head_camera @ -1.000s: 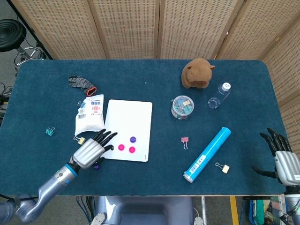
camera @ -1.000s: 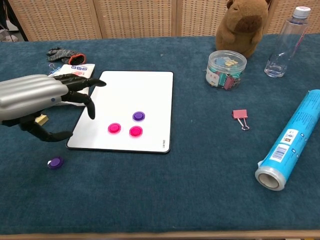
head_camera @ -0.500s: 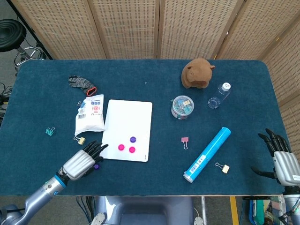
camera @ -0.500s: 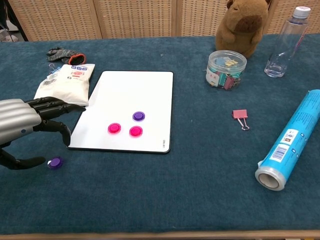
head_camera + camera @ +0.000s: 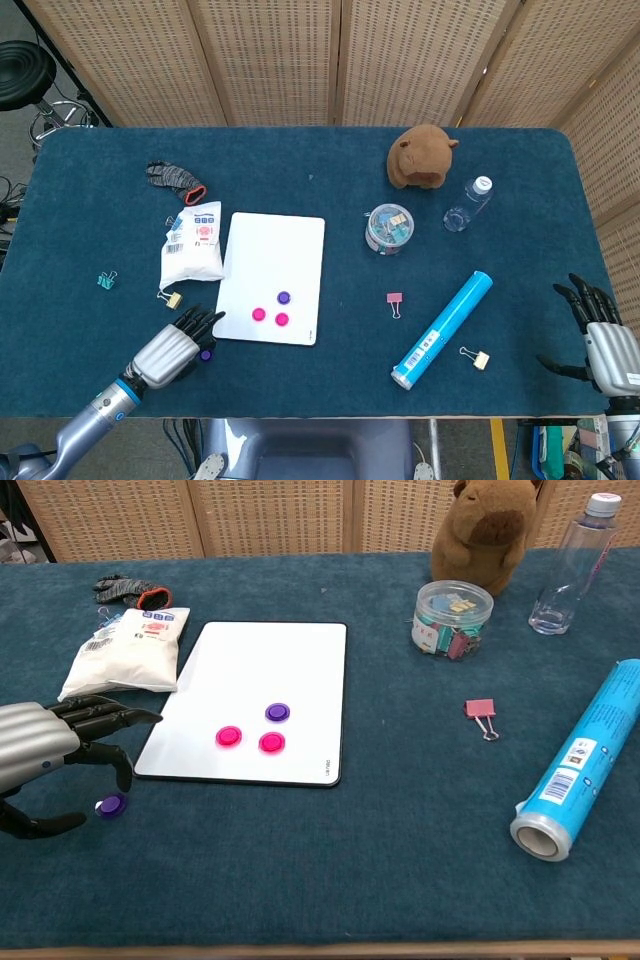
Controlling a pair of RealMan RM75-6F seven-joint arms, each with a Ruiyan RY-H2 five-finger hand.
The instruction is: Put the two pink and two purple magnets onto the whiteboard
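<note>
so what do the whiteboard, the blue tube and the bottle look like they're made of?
Whiteboard: smooth glossy white surface with a thin dark edge, probably coated metal or laminate. Tube: a roll in a shiny printed blue wrapper, its core showing at the near end; looks like film or foil, contents unclear. Bottle: clear plastic by its see-through wall, with a white cap.

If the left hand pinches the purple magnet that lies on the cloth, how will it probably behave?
The purple magnet looks small, flat and stiff, so it is probably light, offers little to grip, and may slide away. Near the whiteboard it may snap onto the surface. The left hand hovers beside it.
</note>
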